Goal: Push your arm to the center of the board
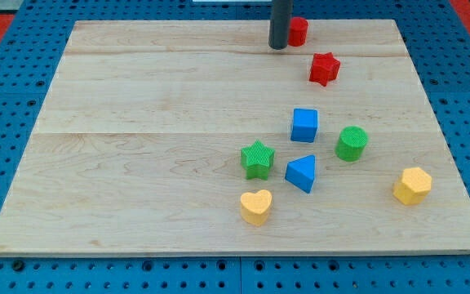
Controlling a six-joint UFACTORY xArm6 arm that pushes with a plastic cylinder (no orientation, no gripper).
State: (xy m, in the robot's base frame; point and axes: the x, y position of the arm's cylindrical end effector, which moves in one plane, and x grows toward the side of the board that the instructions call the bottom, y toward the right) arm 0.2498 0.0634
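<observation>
Your tip [278, 46] sits at the tabletop's [137, 163] top edge, just beside the red cylinder [299, 31], so the run down to the bare centre is all left; the end effector is in view.

red blocks [324, 69]: 2 | blue blocks [304, 125]: 2 | green blocks [257, 159]: 2 | yellow blocks [256, 207]: 2

Bright, even light falls from overhead, so the blocks cast only small soft shadows on the pale wooden board [153, 139]. Focus is sharp throughout, with no glare and no noticeable distortion at the edges
</observation>
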